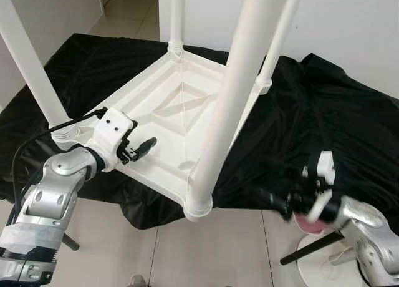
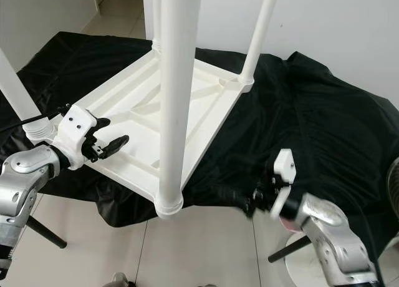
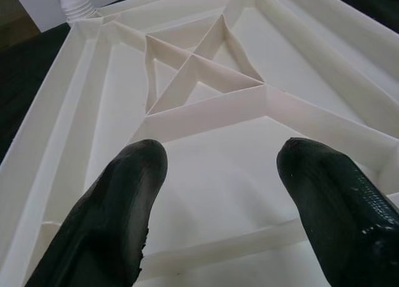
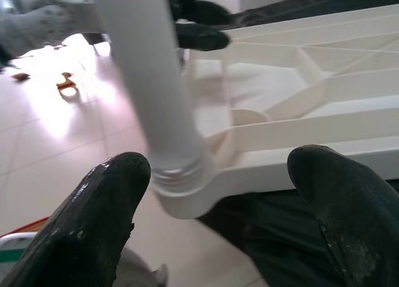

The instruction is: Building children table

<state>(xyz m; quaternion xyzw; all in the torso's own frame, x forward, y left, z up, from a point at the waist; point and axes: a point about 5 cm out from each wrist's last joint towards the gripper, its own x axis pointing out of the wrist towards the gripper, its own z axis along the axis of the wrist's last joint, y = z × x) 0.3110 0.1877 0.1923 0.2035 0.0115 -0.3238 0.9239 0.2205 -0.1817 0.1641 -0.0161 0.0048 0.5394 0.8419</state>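
On the left, the left gripper (image 1: 144,146) hovers just over the near-left edge of the upturned white table top (image 1: 187,97), its black fingers (image 3: 118,193) spread wide with nothing between them, pointing across the ribbed underside. The table lies upside down on a black cloth (image 1: 324,106), with all four legs standing up from the corners. If this gripper sweeps sideways it may knock the left leg (image 1: 28,62) beside its wrist and loosen it in the socket.

In the middle, the near leg (image 1: 234,93) stands at the near corner, which overhangs the cloth's edge; a push there could tilt or slide the whole table.

On the right, the right gripper (image 1: 293,206) is blurred, low beside the cloth, open and empty, aimed at that near leg's base. Closing off-centre could shove the leg askew rather than grasp it.
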